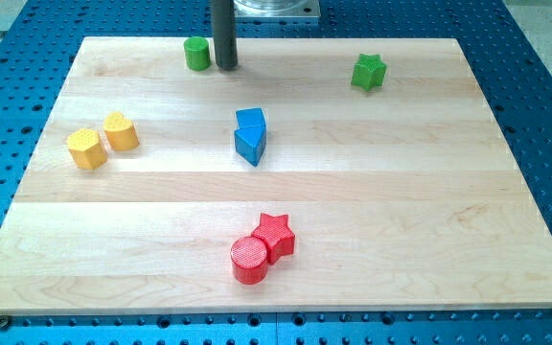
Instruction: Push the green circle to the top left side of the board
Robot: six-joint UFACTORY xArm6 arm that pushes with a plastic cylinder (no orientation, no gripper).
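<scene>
A: Where is the green circle sitting?

B: Near the bench top edge, left of centre, with my tip standing just beside its right flank.

A: How is it likely handling?

B: I am judging it light, stiff and prone to sliding or spinning; pressing its right side centrally suits.

A: And the pincer?

B: There is none showing, only 1 bare rod holding nothing.

- My rod is dark grey, round and smooth, like a thick stick
- A thin pale shine runs down its left side
- My tip is the flat, plain end of the rod, the same dark grey
- At the far edge, a shiny silver metal plate shows to the right of the rod
</scene>
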